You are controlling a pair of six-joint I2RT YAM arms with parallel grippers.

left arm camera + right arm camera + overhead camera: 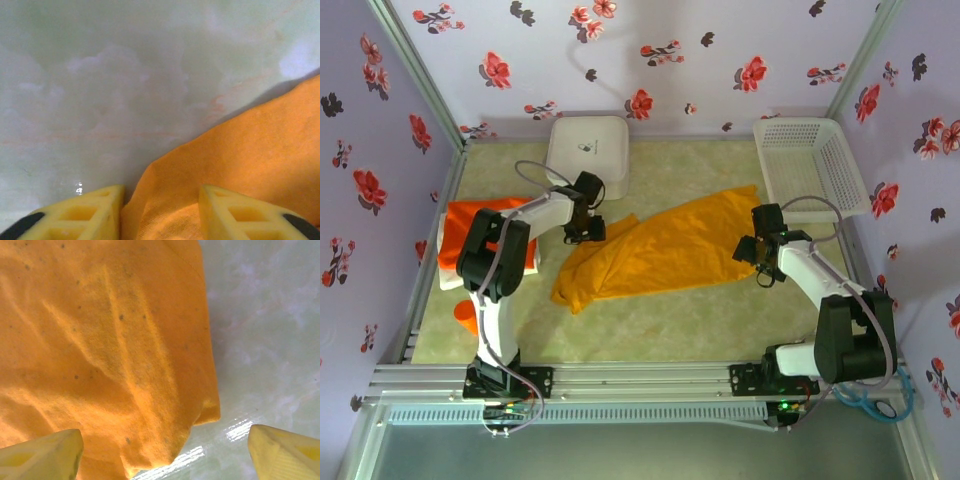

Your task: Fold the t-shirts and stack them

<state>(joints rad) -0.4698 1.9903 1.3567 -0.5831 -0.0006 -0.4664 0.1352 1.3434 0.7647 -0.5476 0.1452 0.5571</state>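
The mustard yellow-orange t-shirt (660, 250) lies crumpled across the middle of the table. My left gripper (585, 232) is down at its upper left edge. In the left wrist view a fold of that shirt (240, 160) sits between the yellow fingers (95, 210), whose jaws stand apart around it (160, 192). My right gripper (752, 258) hangs at the shirt's right end, jaws wide, with a loose corner of the shirt (125, 350) below it (164, 432). The red-orange t-shirt (485, 212) lies at the far left, partly under the left arm, on top of white cloth (448, 272).
A white rounded-square box (588, 150) stands at the back, just beyond the left gripper. A white lattice basket (810, 160) sits at the back right. Flowered walls close in three sides. Bare pale green tabletop (660, 330) runs along the front.
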